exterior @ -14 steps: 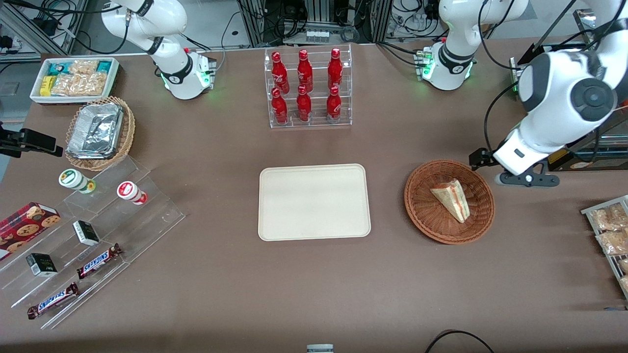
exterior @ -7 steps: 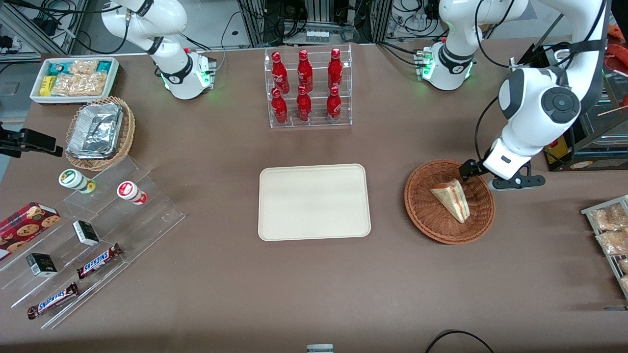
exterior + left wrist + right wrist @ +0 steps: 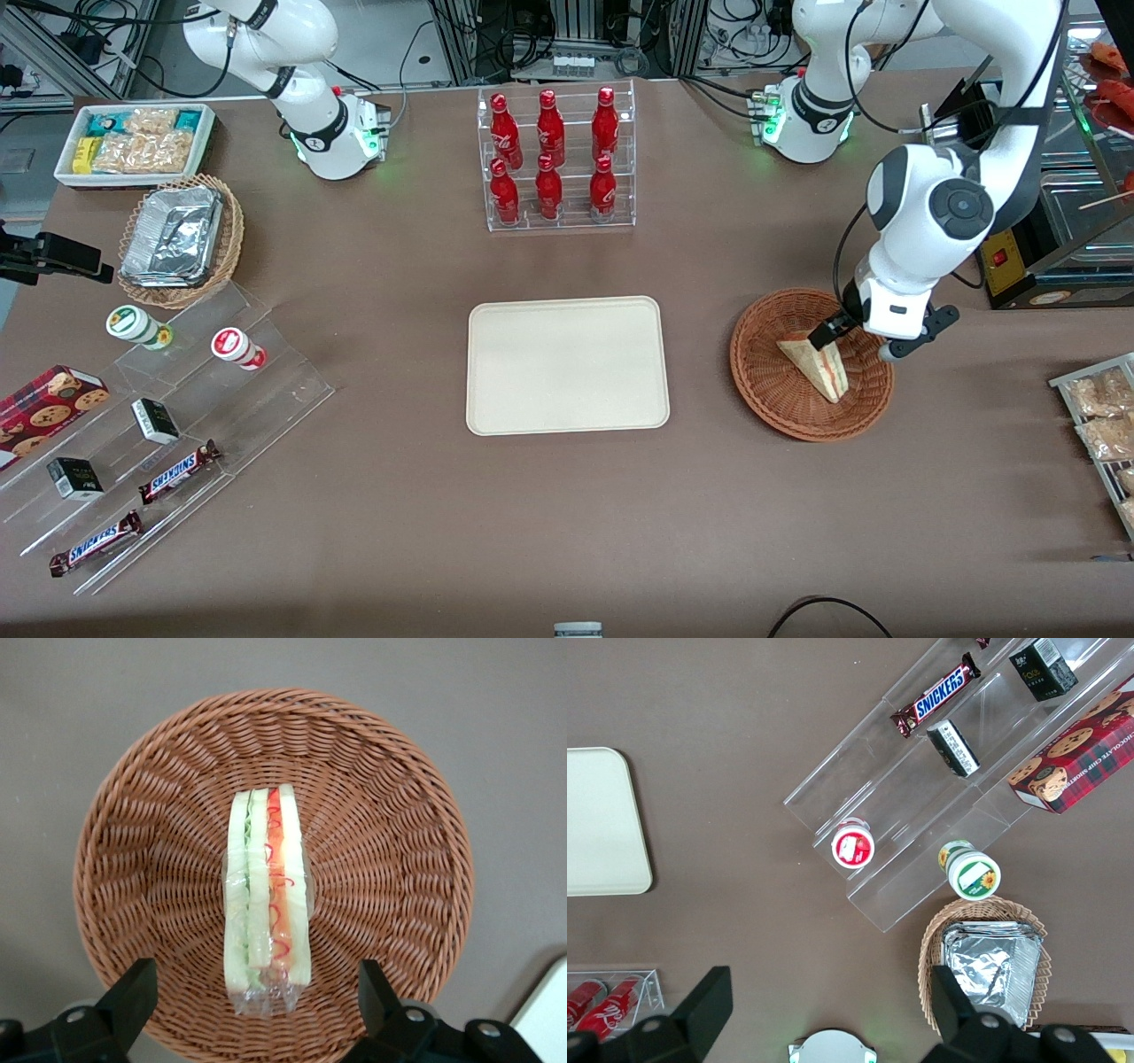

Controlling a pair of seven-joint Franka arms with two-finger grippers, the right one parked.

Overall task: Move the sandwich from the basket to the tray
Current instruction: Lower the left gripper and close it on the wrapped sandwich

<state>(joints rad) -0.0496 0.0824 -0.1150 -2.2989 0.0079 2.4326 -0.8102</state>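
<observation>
Left wrist view: the hand hangs wide open and empty above the sandwich, which lies in the basket beside the tray.

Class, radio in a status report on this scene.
Gripper open, above basket. Sandwich lying in basket, between the fingertips' line, ungrasped. Tray bare; nothing blocking.

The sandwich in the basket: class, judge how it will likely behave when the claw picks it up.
The sandwich looks soft: layered bread and filling, so a hard squeeze would probably crush it. Its clear wrap seems glossy, so possibly slippery. It stands on edge in the basket, so it may tip if nudged. The open claw hovers above it.
</observation>
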